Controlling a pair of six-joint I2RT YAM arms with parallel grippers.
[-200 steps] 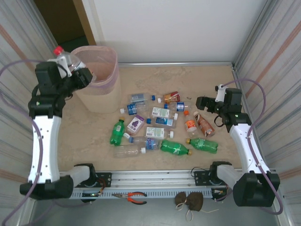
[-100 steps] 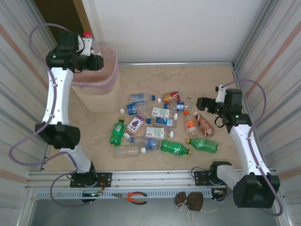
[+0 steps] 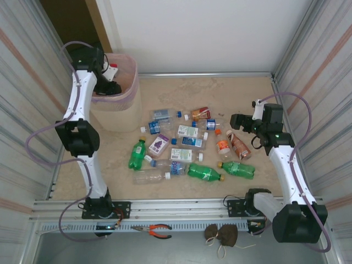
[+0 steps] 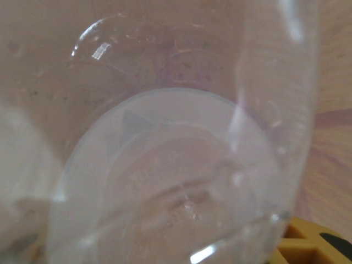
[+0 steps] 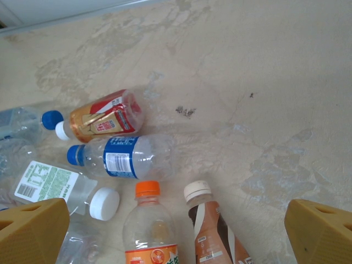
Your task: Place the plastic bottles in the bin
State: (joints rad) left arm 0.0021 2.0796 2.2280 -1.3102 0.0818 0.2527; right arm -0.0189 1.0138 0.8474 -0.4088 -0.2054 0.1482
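**One bottle over the bin, the rest lying on the bench**

On the left, my left fingers [image 4: 311,245] are closed partway round a clear red-capped bottle [image 3: 113,69], and its see-through wall sits right up against the wrist camera. It hangs over the mouth of the bin [image 3: 124,110], within the rim of the pink liner [image 3: 131,71]. I judge it empty, light and thin-walled, so it should dent easily. A gentle squeeze is enough, and letting go here should drop it in.

Across the middle of the bench [image 3: 181,91] the other plastic bottles [image 3: 181,148] lie on their sides in a loose heap, some touching. They look smooth and round, apt to roll or squirt out of a pinch. I'd take each across the body at the label, square to its length, not at the cap.

On the right, my right fingers [image 5: 33,223] stand wide apart and hold nothing. They are above an orange-capped bottle [image 5: 151,228] and a brown white-capped bottle [image 5: 209,231] lying side by side.
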